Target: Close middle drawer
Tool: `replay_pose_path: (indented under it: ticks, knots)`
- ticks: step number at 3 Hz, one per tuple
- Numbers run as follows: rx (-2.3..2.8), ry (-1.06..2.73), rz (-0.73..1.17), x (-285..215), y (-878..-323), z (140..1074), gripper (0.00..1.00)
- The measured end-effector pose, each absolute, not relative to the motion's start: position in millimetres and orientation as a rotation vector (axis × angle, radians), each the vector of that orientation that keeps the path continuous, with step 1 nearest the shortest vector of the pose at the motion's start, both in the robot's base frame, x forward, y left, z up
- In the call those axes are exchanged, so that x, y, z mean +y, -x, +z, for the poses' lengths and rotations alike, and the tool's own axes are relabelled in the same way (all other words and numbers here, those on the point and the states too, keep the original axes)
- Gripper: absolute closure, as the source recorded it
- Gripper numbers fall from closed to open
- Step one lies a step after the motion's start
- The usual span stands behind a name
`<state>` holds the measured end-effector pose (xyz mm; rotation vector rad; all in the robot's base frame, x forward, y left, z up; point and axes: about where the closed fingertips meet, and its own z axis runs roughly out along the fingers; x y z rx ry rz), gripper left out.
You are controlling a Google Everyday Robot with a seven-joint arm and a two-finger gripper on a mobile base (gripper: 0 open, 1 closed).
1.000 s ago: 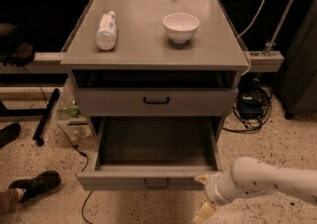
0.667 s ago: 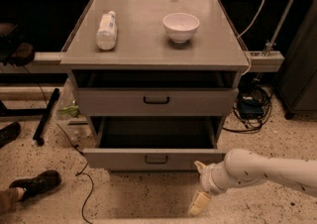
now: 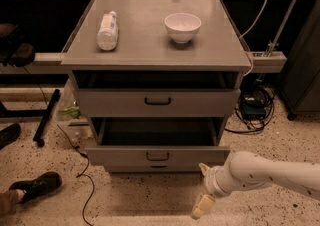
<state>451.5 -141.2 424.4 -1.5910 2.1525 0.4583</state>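
Observation:
The middle drawer (image 3: 157,156) is a wide grey metal drawer with a small dark centre handle. It stands partly pulled out of the grey cabinet (image 3: 100,55), and its dark inside shows above the front. My gripper (image 3: 202,188) is at the end of a white arm reaching in from the lower right. It sits just below and in front of the drawer's right front corner. Its two cream fingers (image 3: 201,207) are spread apart and hold nothing. The upper finger is close to the drawer front's lower edge.
The uppermost drawer front (image 3: 157,101) also stands slightly out. A plastic bottle (image 3: 107,30) lies on the cabinet top beside a white bowl (image 3: 182,26). A person's shoe (image 3: 35,185) and a cable (image 3: 87,192) are on the floor at the left. More cables (image 3: 255,107) lie at the right.
The middle drawer has slid back into the cabinet and sticks out far less than before. My gripper and arm have moved left and toward the cabinet with it.

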Motion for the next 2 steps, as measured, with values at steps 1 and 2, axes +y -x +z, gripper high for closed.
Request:
replay_pose_path:
  ticks: [1, 2]
  knots:
    - [2.144, 1.552, 0.457, -148.6, -469.1, 419.5, 0.0]
    - [2.098, 1.54, 0.462, -163.2, -499.8, 407.8, 0.19]
